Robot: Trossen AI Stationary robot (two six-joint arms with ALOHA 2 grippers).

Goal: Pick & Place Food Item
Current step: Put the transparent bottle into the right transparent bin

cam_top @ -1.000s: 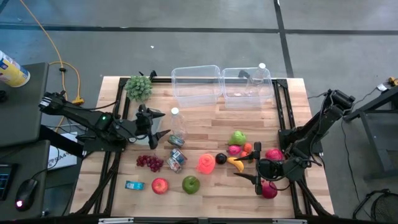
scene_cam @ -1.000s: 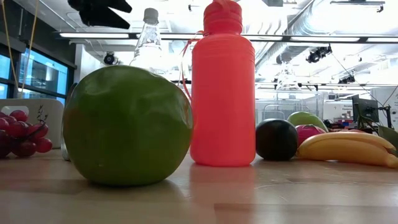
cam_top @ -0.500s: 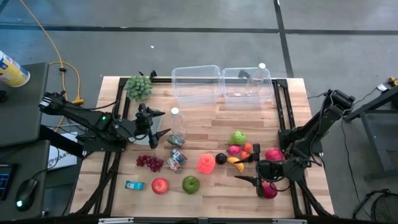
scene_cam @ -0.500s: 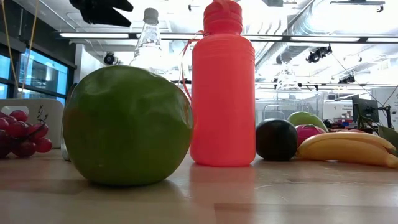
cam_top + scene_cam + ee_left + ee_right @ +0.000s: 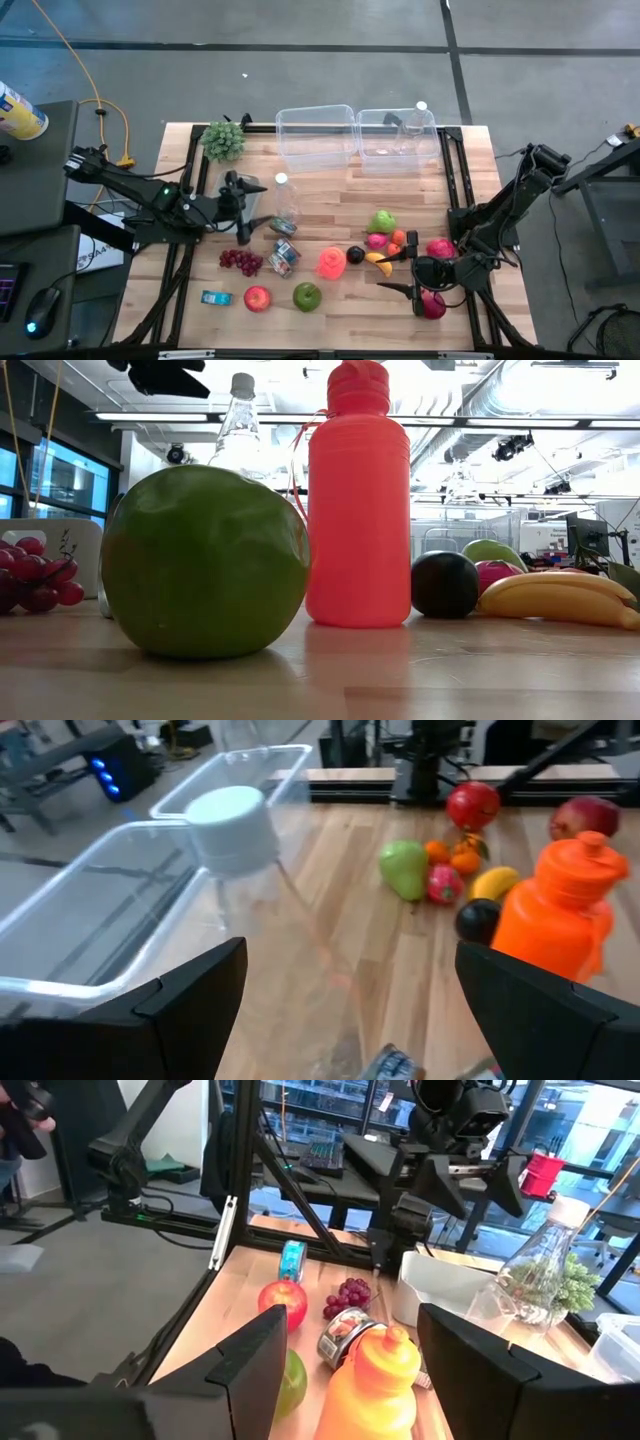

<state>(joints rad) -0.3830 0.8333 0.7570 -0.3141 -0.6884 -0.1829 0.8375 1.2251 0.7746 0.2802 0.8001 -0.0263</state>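
Note:
Food lies spread over the wooden table (image 5: pixel 330 190): red grapes (image 5: pixel 240 262), a red apple (image 5: pixel 257 298), a green apple (image 5: pixel 307 296), a dark plum (image 5: pixel 355 255), a banana (image 5: pixel 378 263), a green pear (image 5: pixel 383 221) and a red fruit (image 5: pixel 433 305). My left gripper (image 5: pixel 248 210) hovers open above the table's left part, beside a clear bottle (image 5: pixel 284 205), whose white cap (image 5: pixel 230 815) lies ahead of it. My right gripper (image 5: pixel 397 272) hovers open at the near right, just right of the banana, with nothing between its fingers.
Two clear plastic bins (image 5: pixel 315 135) (image 5: pixel 397 135) stand at the far edge. An orange bottle (image 5: pixel 331 262), a can (image 5: pixel 283 257) and a blue carton (image 5: pixel 215 297) stand among the fruit. Bare wood lies between the bins and the fruit.
My left gripper has rolled a little about its own pointing line, staying in place and open. Nothing on the table has moved.

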